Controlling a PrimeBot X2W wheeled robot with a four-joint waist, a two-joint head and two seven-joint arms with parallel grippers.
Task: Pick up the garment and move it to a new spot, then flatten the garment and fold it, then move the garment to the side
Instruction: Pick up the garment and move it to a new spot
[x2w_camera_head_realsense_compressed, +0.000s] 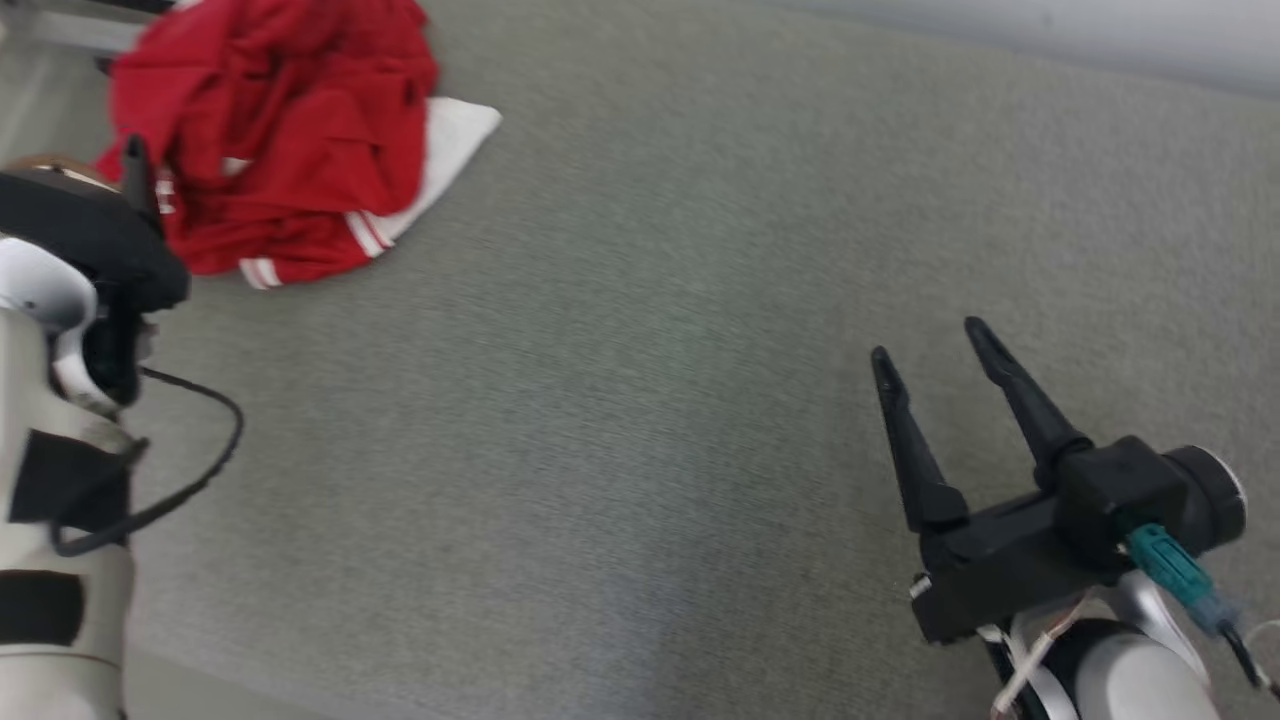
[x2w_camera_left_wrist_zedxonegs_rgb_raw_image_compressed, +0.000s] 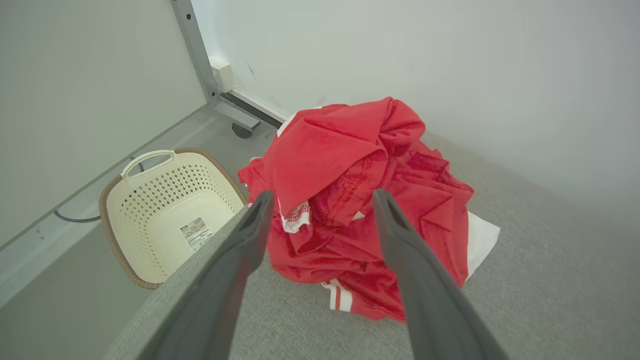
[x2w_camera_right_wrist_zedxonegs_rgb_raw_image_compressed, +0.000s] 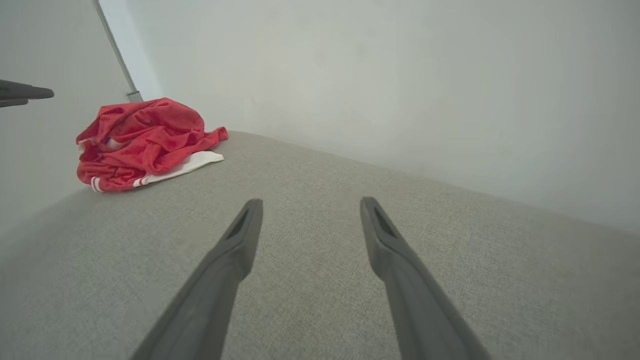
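Sticker (x2w_camera_left_wrist_zedxonegs_rgb_raw_image_compressed: 195, 233) in basket (x2w_camera_left_wrist_zedxonegs_rgb_raw_image_compressed: 165, 186), garment (x2w_camera_left_wrist_zedxonegs_rgb_raw_image_compressed: 345, 160) outside

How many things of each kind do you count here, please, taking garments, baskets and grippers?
Garments: 1, the crumpled red garment; the white piece under it may be part of it.
Baskets: 1, the cream basket.
Grippers: 2, the left gripper and the right gripper, both open.
Total: 4

garment (x2w_camera_head_realsense_compressed: 290, 120) far left on surface (x2w_camera_head_realsense_compressed: 640, 420)
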